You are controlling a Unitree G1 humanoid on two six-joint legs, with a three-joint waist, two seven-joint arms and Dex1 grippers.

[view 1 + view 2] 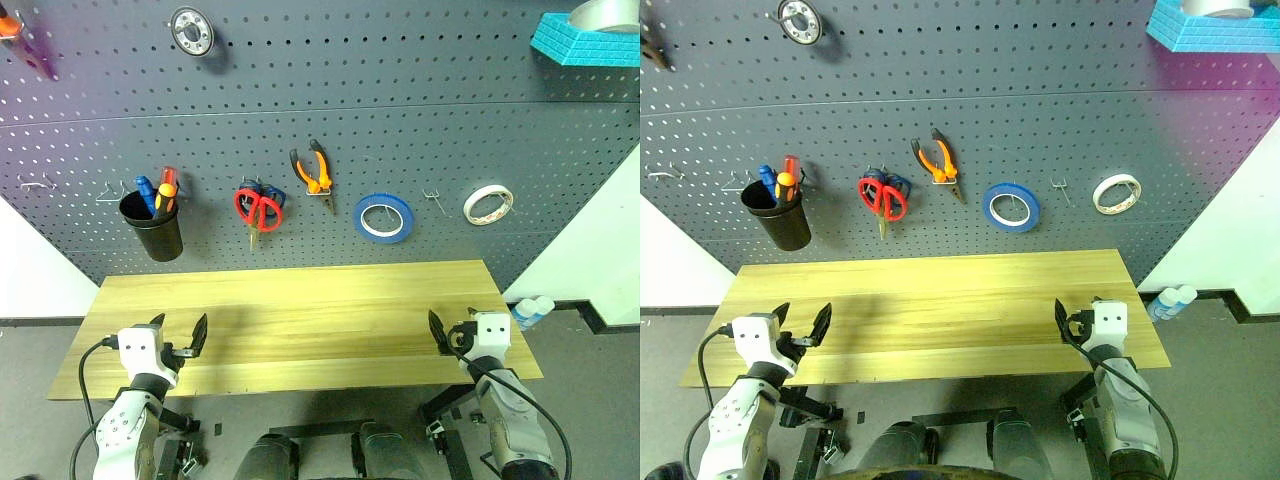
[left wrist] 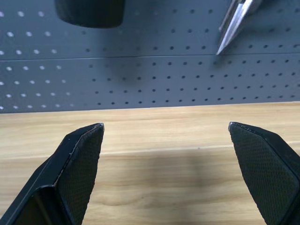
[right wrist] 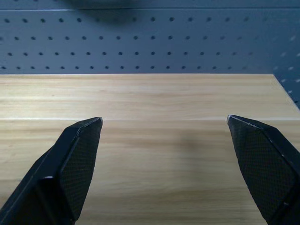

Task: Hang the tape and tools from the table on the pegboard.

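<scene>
Blue tape (image 1: 384, 217) is hanging on the grey pegboard (image 1: 420, 120), right of the pliers (image 1: 314, 168) and red-handled scissors (image 1: 258, 208). The wooden table (image 1: 300, 320) is lying bare, suggesting completion. Left gripper (image 1: 178, 338) and right gripper (image 1: 451, 336) are hovering near, fingers apart, holding nothing.

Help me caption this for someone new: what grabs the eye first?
The grey pegboard, where red scissors, orange pliers and blue tape hang in a row. Below, the wooden table lies bare, with the left gripper and right gripper open at its near corners.
</scene>
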